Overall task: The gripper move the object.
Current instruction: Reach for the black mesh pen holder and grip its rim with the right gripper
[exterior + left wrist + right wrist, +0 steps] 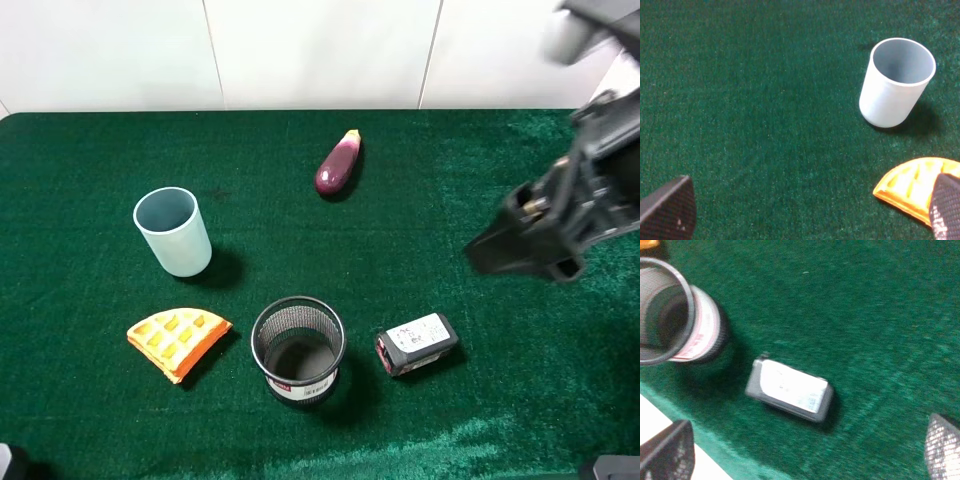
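The black wire-mesh pen cup (298, 350) stands upright near the table's front edge, its white label with a red mark facing front. It also shows in the right wrist view (670, 315). My right gripper (505, 250) hovers above the table to the right of and behind the cup, apart from it. In the right wrist view the right gripper (805, 455) is open and empty, its fingertips (667, 452) spread wide. My left gripper (807, 220) is open and empty, high over the cloth near the waffle, far from the pen cup.
A pale blue plastic cup (173, 232) stands left of centre. An orange waffle piece (178, 340) lies left of the pen cup. A black box with a white label (417, 344) lies just right of it. An eggplant (339, 163) lies at the back.
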`<state>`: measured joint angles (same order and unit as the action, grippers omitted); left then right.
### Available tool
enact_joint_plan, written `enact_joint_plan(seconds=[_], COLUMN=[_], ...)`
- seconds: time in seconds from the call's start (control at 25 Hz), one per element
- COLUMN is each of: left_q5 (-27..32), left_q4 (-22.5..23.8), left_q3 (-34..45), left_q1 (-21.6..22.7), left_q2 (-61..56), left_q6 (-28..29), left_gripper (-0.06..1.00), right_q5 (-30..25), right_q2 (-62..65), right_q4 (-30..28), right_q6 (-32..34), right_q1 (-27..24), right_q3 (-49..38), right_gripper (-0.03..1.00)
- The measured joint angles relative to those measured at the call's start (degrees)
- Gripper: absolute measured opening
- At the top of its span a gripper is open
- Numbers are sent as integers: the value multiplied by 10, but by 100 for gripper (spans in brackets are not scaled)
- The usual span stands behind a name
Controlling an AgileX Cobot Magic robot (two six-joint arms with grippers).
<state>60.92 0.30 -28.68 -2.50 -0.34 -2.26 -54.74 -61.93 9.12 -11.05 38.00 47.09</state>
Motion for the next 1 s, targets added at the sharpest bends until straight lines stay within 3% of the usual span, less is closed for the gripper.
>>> enact_joint_plan(seconds=[0.36, 0.76, 1.0], left_q5=[0, 0, 0], left_q4=[0, 0, 0], left_q3=[0, 0, 0], left_q1=[0, 0, 0], left_q2=[0, 0, 0], left_q6=[0, 0, 0], left_gripper=[94, 94, 94], right_q5=[52, 72, 82], right_q2=[-108, -239, -275], right_q4=[3, 13, 63], right_q6=[94, 110, 90], right_q1=[106, 123, 123], right_q3=[32, 96, 96], right_gripper=[70, 70, 70])
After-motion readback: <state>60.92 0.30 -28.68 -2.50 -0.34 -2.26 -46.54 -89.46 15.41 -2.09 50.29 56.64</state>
